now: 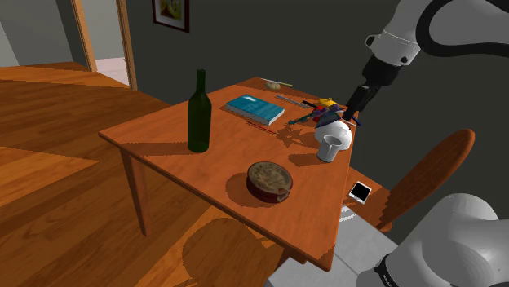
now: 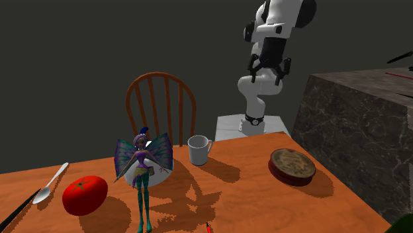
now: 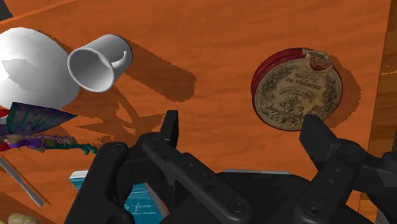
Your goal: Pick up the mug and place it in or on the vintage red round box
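I saw the hand (image 3: pixel 242 124) released, fingers (image 3: pixel 318 137) wide apart, nothing btwn them, hanging above the worktop (image 1: pixel 163 134) at upper right of the shoulder view. White mug (image 1: pixel 332 147) stood upright just below it, right of centre, beside a fairy doll (image 2: pixel 141 165). Round box (image 1: pixel 269 180) w/ red wall & lid on sat lower centre, apart from mug. Green bottle (image 1: pixel 198 114) stood left of centre, near a blue book (image 1: pixel 255 108).

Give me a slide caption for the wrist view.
Open tool above the wooden table, white mug and red round box both untouched.
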`<state>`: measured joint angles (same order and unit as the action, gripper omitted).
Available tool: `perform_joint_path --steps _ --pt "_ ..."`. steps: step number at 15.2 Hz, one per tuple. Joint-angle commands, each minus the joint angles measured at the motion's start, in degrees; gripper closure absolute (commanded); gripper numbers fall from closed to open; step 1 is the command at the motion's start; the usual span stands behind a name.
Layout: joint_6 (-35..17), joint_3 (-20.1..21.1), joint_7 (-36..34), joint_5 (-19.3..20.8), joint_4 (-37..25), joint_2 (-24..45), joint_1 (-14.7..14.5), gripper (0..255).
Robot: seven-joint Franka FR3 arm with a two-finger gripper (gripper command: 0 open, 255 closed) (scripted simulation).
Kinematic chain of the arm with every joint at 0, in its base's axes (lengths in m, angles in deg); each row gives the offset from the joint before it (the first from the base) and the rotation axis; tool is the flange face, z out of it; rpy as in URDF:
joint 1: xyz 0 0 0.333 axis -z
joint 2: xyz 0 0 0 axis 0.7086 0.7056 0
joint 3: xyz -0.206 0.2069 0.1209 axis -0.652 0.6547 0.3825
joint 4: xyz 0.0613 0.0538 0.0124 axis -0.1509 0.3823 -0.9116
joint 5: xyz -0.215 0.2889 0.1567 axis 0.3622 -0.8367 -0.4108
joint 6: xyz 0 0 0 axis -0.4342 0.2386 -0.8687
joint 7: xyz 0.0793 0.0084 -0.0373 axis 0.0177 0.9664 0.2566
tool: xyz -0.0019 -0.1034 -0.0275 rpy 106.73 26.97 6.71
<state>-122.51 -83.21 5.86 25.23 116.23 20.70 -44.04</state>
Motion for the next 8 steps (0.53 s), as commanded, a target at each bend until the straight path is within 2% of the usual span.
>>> perform_joint_path --steps 1,8 --pt "0.00 0.00 0.00 0.00 0.00 0.00 0.00 0" --pt "-7.93 -9.39 8.65 2.64 1.60 6.96 1.68 0"
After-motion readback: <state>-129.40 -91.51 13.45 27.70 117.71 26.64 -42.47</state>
